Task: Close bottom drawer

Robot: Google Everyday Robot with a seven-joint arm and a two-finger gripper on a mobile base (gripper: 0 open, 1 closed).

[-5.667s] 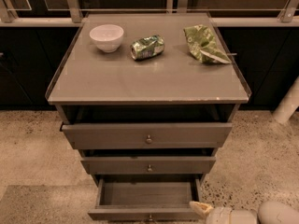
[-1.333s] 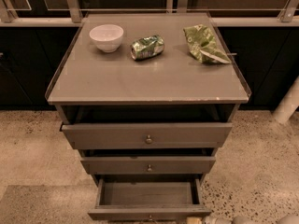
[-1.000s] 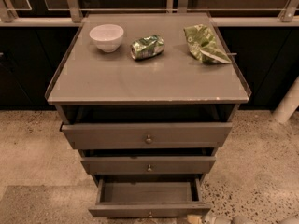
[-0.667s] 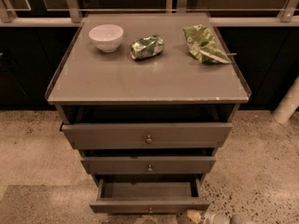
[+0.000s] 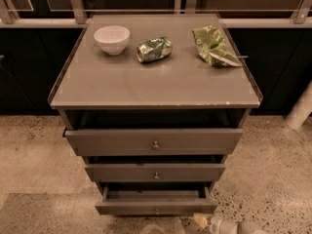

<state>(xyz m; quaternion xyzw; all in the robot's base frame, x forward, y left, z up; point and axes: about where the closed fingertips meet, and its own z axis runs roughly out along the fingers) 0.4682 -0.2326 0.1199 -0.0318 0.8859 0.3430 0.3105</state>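
Note:
The bottom drawer (image 5: 156,206) is the lowest of three grey drawers in the cabinet, with a small round knob (image 5: 156,210). It stands partly open, with a narrow strip of its inside showing. The gripper (image 5: 201,220) is at the bottom edge of the camera view, just below the drawer front's right corner. Only its pale tip and white wrist show.
The middle drawer (image 5: 155,171) and top drawer (image 5: 154,141) also stand slightly open. On the cabinet top (image 5: 156,82) are a white bowl (image 5: 111,38), a crushed green can (image 5: 154,49) and a green chip bag (image 5: 213,45). Speckled floor lies around the cabinet.
The bottom drawer has slid inward and shows much less of its inside than before. The gripper has moved forward along with the drawer front.

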